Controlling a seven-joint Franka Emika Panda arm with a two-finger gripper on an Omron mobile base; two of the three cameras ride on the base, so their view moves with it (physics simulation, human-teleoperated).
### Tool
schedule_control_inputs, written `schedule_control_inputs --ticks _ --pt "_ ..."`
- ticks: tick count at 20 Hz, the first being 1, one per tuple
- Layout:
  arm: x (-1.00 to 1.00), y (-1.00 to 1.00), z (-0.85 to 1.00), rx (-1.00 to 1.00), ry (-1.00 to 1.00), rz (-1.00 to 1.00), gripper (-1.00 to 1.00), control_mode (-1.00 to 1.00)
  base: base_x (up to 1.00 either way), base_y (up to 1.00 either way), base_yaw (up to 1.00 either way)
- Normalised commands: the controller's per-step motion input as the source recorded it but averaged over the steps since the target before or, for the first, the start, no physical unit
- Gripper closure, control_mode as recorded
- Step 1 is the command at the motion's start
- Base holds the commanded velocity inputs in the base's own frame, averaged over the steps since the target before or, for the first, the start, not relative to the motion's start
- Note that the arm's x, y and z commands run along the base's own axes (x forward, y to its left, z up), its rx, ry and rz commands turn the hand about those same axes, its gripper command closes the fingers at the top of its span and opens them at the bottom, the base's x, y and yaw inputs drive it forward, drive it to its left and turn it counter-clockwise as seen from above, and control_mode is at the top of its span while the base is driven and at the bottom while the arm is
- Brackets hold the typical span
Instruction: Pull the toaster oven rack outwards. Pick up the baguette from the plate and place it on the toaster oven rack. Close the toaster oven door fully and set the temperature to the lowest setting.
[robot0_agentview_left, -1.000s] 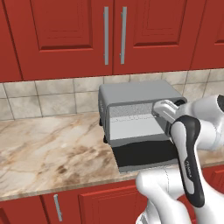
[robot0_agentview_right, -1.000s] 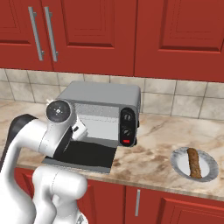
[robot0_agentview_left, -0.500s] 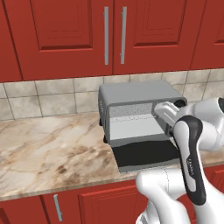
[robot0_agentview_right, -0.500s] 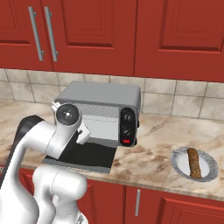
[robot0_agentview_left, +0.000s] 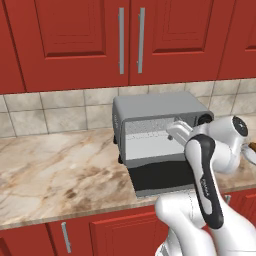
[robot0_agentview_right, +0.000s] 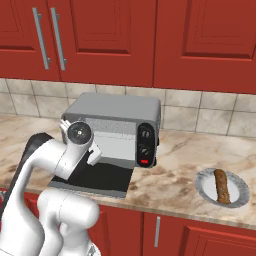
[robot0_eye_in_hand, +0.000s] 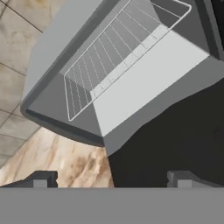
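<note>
I am holding the two-finger gripper (robot0_eye_in_hand: 111, 178), its dark tips spread wide and empty, over the lowered dark glass toaster oven door (robot0_eye_in_hand: 175, 131). The thin silver wire rack (robot0_eye_in_hand: 118, 52) is sitting ahead, inside the boxy grey toaster oven (robot0_agentview_right: 115, 127), apparently fully seated, its long axis across the cavity. No legible writing.

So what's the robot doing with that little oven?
It's reaching toward the toaster oven. The toaster oven door is folded down flat, and the gripper hovers in front with its fingers apart, holding nothing. The toaster oven rack sits inside. The baguette waits on its plate.
</note>
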Motion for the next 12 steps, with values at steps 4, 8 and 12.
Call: schedule_control_inputs --ticks 4,8,12 --pt "0.19 0.24 -0.34 0.00 -0.07 -0.02 -1.00 -1.00 0.00 0.00 0.00" --pt "0.17 0.26 -0.29 0.00 -0.05 -0.07 -1.00 -1.00 0.00 0.00 0.00" --pt "0.17 0.29 -0.25 0.00 -0.05 -0.10 -1.00 -1.00 0.00 0.00 0.00"
